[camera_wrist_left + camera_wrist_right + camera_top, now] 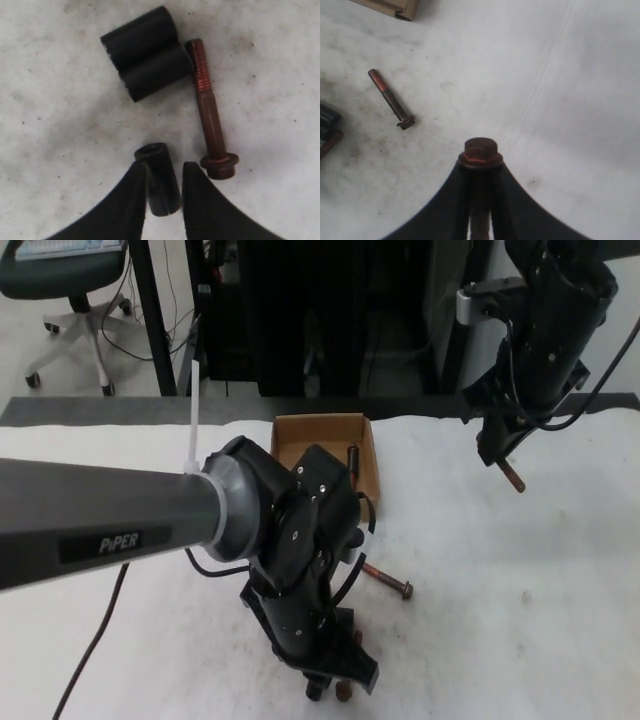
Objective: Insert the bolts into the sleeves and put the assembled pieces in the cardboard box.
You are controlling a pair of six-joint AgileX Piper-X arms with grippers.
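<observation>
My left gripper [165,167] is low over the white bench near the front edge and is open above a black sleeve [159,182]. Just beyond it lie two more black sleeves [147,52] side by side and a copper bolt [210,115]. My right gripper [480,167] hangs above the bench at the right, shut on a copper bolt [480,151] with the head sticking out past the fingertips. In the high view that bolt [512,476] points down from the right gripper [503,455]. The cardboard box [290,435] stands at the back centre.
A loose bolt [388,581] lies on the bench right of the left arm [290,540]; the same bolt [390,99] appears in the right wrist view. A dark piece [352,456] lies inside the box. Desk legs and an office chair [70,290] stand behind the bench.
</observation>
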